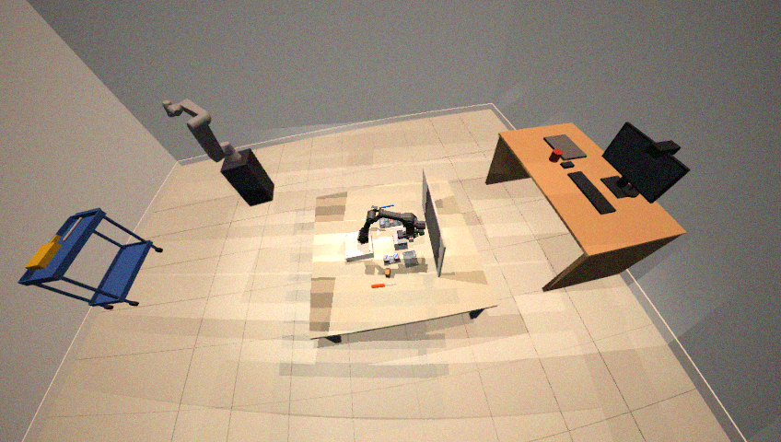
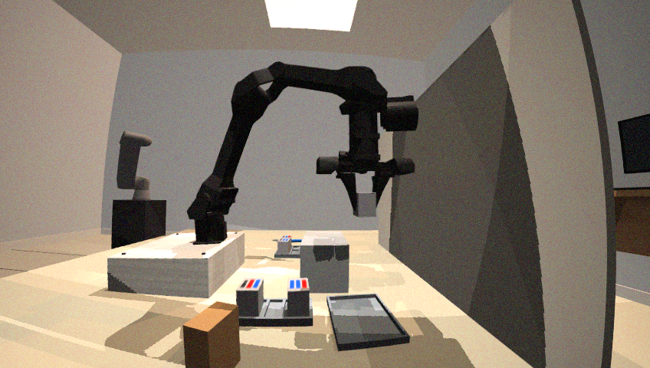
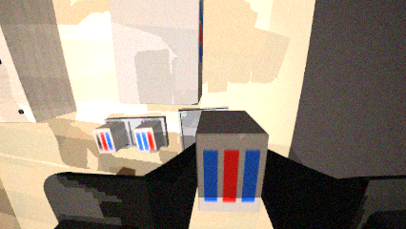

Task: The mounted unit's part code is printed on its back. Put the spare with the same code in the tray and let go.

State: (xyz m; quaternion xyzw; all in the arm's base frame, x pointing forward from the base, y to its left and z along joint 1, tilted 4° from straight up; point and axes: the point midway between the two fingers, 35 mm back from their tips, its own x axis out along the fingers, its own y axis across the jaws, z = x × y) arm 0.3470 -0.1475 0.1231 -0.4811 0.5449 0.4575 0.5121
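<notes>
One desk (image 1: 405, 307) (image 2: 27, 296) (image 3: 286, 14) carries everything; a tall grey panel (image 1: 433, 224) (image 2: 456, 182) (image 3: 357, 72) stands towards its right edge in the top view. The black arm (image 1: 390, 213) (image 2: 314, 77) reaches over from the left-edge side. Between them sit the grey mounted unit (image 1: 401, 244) (image 2: 324, 268) (image 3: 157, 52) and, nearer the bottom edge, the tray (image 1: 410, 258) (image 2: 373, 343) (image 3: 181, 129). The pincer (image 1: 411, 238) (image 2: 365, 205) (image 3: 224, 147), partly open, grips the blue-red-blue spare (image 2: 366, 205) (image 3: 231, 172) above the desk, apart from the tray.

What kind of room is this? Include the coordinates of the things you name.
Probably a robotics lab or workshop: a black robot arm (image 1: 390, 215) (image 2: 310, 77) stands on a table (image 1: 405, 307), a second, grey arm (image 1: 203, 139) (image 2: 129, 162) is behind it, and a desk (image 1: 619, 218) with a monitor (image 1: 638, 158) (image 2: 636, 143) is nearby.
</notes>
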